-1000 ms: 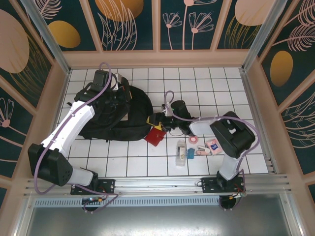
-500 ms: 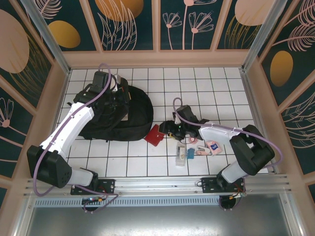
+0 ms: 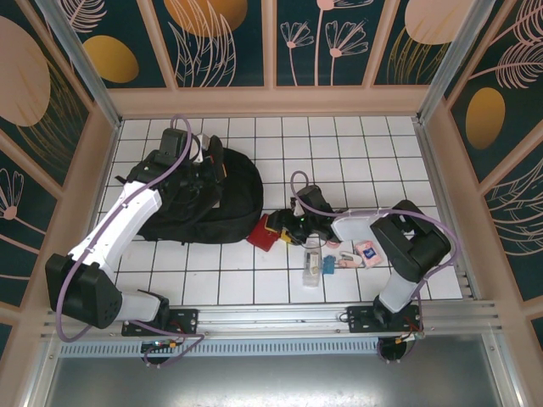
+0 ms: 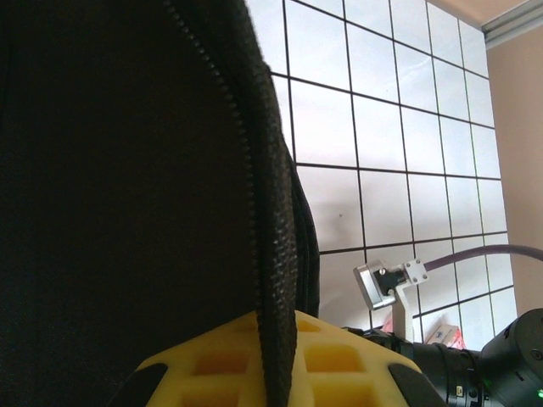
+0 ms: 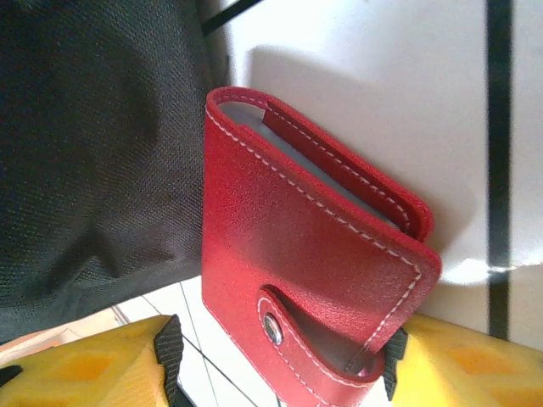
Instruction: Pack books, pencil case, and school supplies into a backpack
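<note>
The black backpack (image 3: 204, 199) lies at the left of the tiled table. My left gripper (image 3: 193, 163) sits over its top, and in the left wrist view my left gripper (image 4: 276, 343) is shut on the backpack's zip edge (image 4: 273, 254). A red snap pencil case (image 3: 265, 231) lies beside the backpack's right side. My right gripper (image 3: 285, 226) is open around it. In the right wrist view the pencil case (image 5: 297, 280) sits between the jaws of my right gripper (image 5: 280, 360), touching the right pad, with a gap at the left one. The backpack (image 5: 85, 153) is just beyond. The books are out of view.
School supplies lie right of the case: a clear packet (image 3: 313, 264), a pink tape roll (image 3: 333, 247), a pale pink piece (image 3: 348, 259) and a blue-and-white card (image 3: 368, 250). My right arm (image 4: 475, 365) shows low in the left wrist view. Walls enclose the table.
The right arm drew back to the right from the backpack, then swung left again to the red case. The case stays on the tiles. The left gripper keeps its hold.
</note>
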Robot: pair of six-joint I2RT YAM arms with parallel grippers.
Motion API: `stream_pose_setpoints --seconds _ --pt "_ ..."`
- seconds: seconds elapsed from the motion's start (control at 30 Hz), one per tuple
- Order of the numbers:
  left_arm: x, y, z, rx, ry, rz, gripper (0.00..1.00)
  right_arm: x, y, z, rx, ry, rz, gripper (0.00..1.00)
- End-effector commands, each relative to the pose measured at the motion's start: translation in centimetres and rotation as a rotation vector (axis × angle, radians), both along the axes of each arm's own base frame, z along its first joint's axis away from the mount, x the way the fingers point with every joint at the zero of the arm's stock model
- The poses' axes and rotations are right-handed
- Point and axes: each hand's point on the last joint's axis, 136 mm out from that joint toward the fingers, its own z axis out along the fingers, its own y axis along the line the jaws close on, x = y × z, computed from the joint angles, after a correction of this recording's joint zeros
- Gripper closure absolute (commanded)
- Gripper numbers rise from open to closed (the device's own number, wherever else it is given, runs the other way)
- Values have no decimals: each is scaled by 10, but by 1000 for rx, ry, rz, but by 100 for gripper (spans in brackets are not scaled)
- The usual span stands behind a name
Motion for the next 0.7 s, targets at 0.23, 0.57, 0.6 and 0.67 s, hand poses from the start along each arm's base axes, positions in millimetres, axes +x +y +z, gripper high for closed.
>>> stream_pose_setpoints --seconds 0.23,0.57,0.6,0.67 --pt "-4 -11 11 -62 -28 -39 100 2 25 39 95 -153 31 47" --pt "-4 -10 22 -60 -41 -37 100 -4 21 -13 -111 -107 75 79" --pt "-5 -10 22 -58 -42 -36 100 -3 19 -14 -125 -105 72 83" --pt "-5 -9 25 -52 -44 -36 100 -2 17 -10 -131 -116 74 88"
